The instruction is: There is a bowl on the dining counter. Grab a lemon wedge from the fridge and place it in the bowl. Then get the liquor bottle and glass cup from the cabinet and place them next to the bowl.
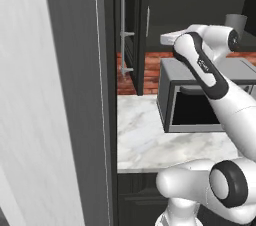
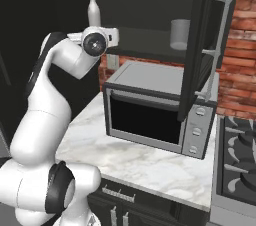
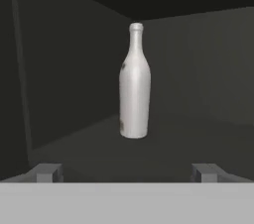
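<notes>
A pale liquor bottle (image 3: 134, 83) stands upright on the shelf of the dark open cabinet (image 3: 69, 94), straight ahead of my gripper (image 3: 126, 172) and a short way off. My fingertips (image 3: 47, 172) are spread wide apart, open, with nothing between them. From the right base view the bottle (image 2: 92, 7) rises just behind my hand, at the shelf's left end. The grey glass cup (image 2: 180, 34) stands farther right on the same shelf, and also shows as the cup (image 1: 235, 22) in the left base view. The bowl and the lemon wedge are out of view.
A microwave (image 2: 150, 115) sits on the marble counter (image 2: 125, 157) under the cabinet. The open cabinet door (image 2: 205, 45) with its long handle hangs over the microwave's right side. A stove (image 2: 240, 145) lies to the right. A tall grey panel (image 1: 50, 95) blocks the left.
</notes>
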Available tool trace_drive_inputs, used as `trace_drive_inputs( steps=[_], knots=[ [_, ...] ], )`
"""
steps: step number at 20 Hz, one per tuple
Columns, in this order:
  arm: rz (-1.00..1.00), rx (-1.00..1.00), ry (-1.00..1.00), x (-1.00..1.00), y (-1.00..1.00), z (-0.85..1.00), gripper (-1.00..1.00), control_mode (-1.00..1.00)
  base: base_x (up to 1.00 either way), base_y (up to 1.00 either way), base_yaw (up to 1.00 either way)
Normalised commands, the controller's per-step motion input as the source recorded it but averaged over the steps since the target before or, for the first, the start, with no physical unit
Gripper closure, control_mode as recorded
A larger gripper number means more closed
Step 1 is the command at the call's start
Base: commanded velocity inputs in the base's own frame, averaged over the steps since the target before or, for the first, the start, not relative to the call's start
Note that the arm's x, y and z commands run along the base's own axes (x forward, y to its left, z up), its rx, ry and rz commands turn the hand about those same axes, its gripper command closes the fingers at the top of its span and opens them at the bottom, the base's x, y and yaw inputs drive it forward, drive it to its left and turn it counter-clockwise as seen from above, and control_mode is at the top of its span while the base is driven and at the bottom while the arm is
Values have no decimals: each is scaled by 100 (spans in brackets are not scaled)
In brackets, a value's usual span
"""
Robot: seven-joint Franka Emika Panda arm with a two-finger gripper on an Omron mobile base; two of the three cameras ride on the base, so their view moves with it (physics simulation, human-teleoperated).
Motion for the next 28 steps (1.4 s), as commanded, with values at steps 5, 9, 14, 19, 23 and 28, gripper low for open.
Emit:
trace_drive_inputs(
  steps=[5,9,14,19,23,28],
  knots=[
    [0,-3,-3,22,1,23,-100,-100,0,0,0],
    [0,-7,-8,28,1,25,-100,-100,0,0,0],
    [0,-2,-3,27,2,7,-100,-100,0,0,0],
    [0,0,0,35,3,0,-100,-100,0,0,0],
    [0,0,0,45,6,0,-100,-100,0,0,0],
    [0,0,0,45,11,0,-100,-100,0,0,0]
  ],
)
